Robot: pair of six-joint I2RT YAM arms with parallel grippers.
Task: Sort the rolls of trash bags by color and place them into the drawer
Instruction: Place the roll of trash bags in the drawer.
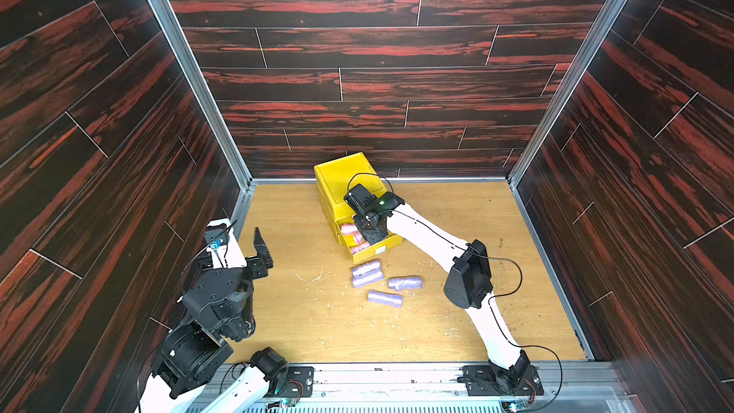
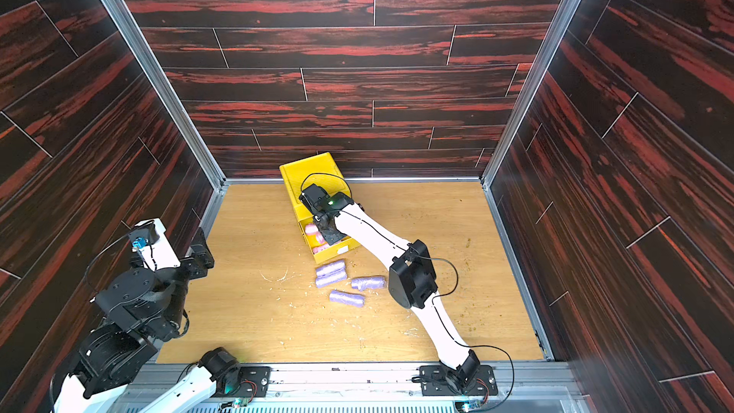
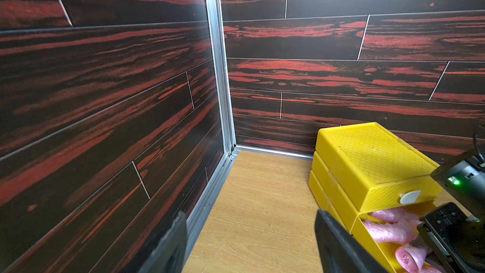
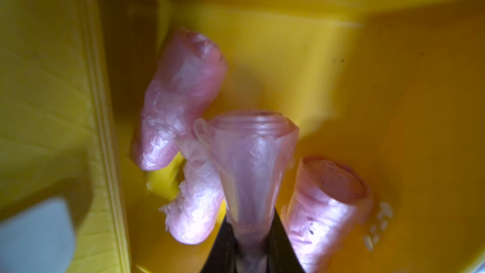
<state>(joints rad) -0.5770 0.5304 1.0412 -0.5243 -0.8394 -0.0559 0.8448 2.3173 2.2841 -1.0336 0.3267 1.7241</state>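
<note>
Three pink rolls (image 4: 181, 95) crowd the drawer (image 1: 367, 255); your right fingers (image 1: 369, 232) clench a fourth roll (image 4: 252, 158) by its film, which may snag on release. Left fingers (image 1: 261, 248) spread, empty.

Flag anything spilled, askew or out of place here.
Pale shavings litter the wooden table beside the lavender rolls; white grains lie inside the open drawer. The yellow drawer chest sits skewed to the back wall.

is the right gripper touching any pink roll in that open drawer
Touching. The right wrist view shows the right gripper shut on a pink roll, its tapered end pinched between the two black fingers.
</note>
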